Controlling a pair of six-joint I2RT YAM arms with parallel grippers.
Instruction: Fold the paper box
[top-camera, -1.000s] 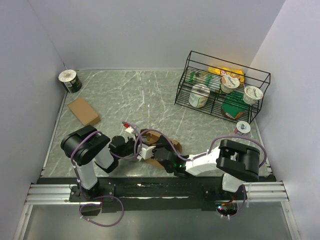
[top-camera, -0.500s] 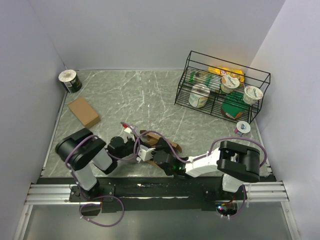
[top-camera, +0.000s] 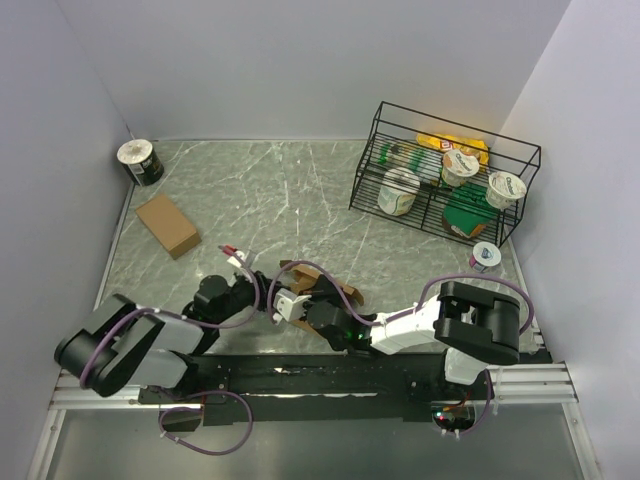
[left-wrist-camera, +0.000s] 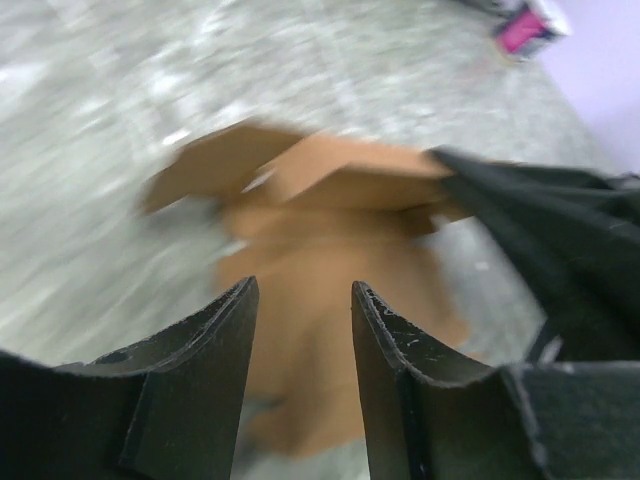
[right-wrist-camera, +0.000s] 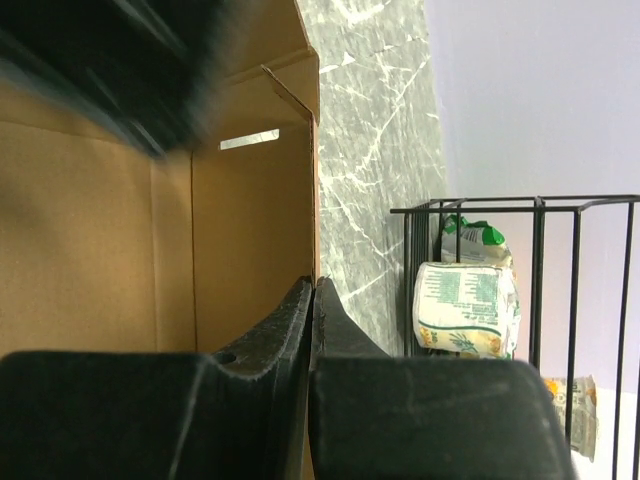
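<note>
Brown cardboard, the paper box (top-camera: 322, 282) lies near-centre on the table (top-camera: 300, 190), one wall edge pinched in the closed right hand (right-wrist-camera: 313, 290). Just left of it, the left hand (left-wrist-camera: 302, 295) faces it, jaws apart and empty.

Brown paper box (left-wrist-camera: 340, 250), grey-veined marbled table (top-camera: 280, 190)

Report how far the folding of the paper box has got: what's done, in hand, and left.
Done: the paper box has walls raised off its base. In hand: the right gripper is shut on one wall's edge; the left gripper is open, facing the box, holding nothing. Left: flaps splay outward and the top is open, so closing and tucking remain.
</note>
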